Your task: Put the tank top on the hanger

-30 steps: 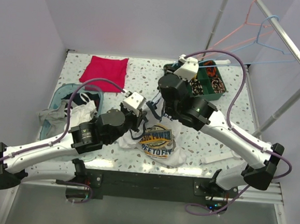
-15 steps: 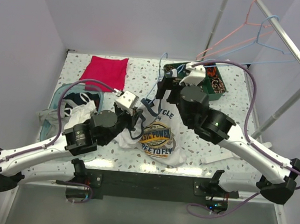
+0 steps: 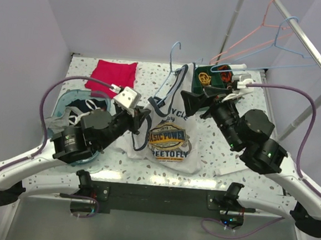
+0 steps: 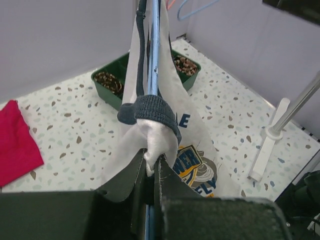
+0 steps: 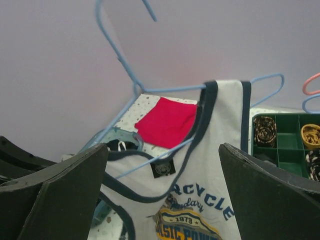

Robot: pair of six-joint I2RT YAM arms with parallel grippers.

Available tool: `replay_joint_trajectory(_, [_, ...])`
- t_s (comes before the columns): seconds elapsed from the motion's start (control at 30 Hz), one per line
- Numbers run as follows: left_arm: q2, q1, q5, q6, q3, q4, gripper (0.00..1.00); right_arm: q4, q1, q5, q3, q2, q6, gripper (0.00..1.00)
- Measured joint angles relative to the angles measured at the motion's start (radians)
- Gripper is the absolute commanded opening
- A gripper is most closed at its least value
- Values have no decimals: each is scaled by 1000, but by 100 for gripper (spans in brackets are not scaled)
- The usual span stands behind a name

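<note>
Clamping tank top (image 5: 225, 130) and hanger (image 5: 120, 55) together in left jaws to hold both upright, with right jaws spread apart.

Tank top (image 5: 215, 165) strap draped over hanger (image 5: 172, 89) arm; fingers (image 5: 55, 195) spread, empty.

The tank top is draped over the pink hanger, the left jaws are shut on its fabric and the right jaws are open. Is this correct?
Not quite. The hanger that carries the tank top is light blue, not pink, as the right wrist view shows. The rest stands: the left jaws are shut on its fabric and the right jaws are open.
</note>
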Motion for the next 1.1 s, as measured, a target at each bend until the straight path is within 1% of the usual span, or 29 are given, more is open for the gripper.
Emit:
replay_joint_trajectory(0.13, [10,0,34,41,137,-30,0,-2,0,8,0,-40,-23,98])
replay_joint_trajectory(0.27, [23,0,74,82,226,-47,0,-13,0,31,20,-70,-54,98])
replay_joint_trajectory(0.43, [124,0,157,143,392,-119,0,-58,0,35,103,-67,-84,98])
replay_joint_trajectory(0.7, [218,0,256,242,570,-216,0,-91,0,53,216,-101,-131,98])
replay_joint_trajectory(0.87, [289,0,303,285,716,-222,0,-80,0,50,307,-101,-162,99])
replay_joint_trajectory(1.1, [418,0,338,338,919,-208,0,-64,0,40,367,-92,-183,99])
